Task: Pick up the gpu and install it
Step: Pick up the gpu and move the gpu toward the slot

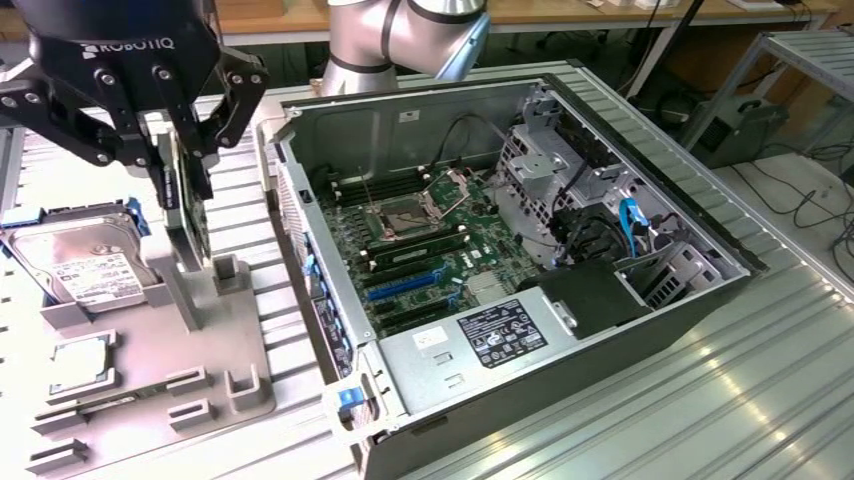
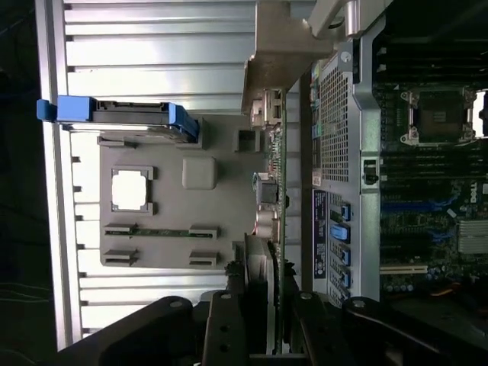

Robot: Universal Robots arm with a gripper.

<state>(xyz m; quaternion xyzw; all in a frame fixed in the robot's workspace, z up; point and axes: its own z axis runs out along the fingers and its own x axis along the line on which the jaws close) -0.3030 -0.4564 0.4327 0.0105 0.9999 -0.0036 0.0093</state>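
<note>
One card is in hand: the gpu (image 1: 188, 205) stands on edge, upright, pinched near its top by the claw (image 1: 178, 150), which is closed on it. Its lower end sits at the upright posts of the grey holder tray (image 1: 147, 330); whether it is clear of that slot I cannot tell. I judge the work to be at the pick-up step, with the grasp made and nothing installed yet. The card is well apart from the open computer case (image 1: 674, 175), which lies on its side on the table (image 1: 747, 380), to the exterior view's right of the tray. Seating the card would, as I judge it, call for carrying it over the case wall. Its bottom edge would then have to line up with one of the long slots (image 1: 400, 285) on the motherboard (image 1: 441, 225), bracket end toward the case's rear. The exterior view gives how the card stands against the tray, the hard drive (image 1: 80, 260) beside it, and the whole case interior. The wrist view looks down along the gpu (image 2: 276, 191) from the claw (image 2: 263, 305), showing it as a thin line near the case's rear panel (image 2: 335, 152). It also lays the tray's pockets out flat, with a processor (image 2: 130, 189) and a memory stick (image 2: 160, 231).
</note>
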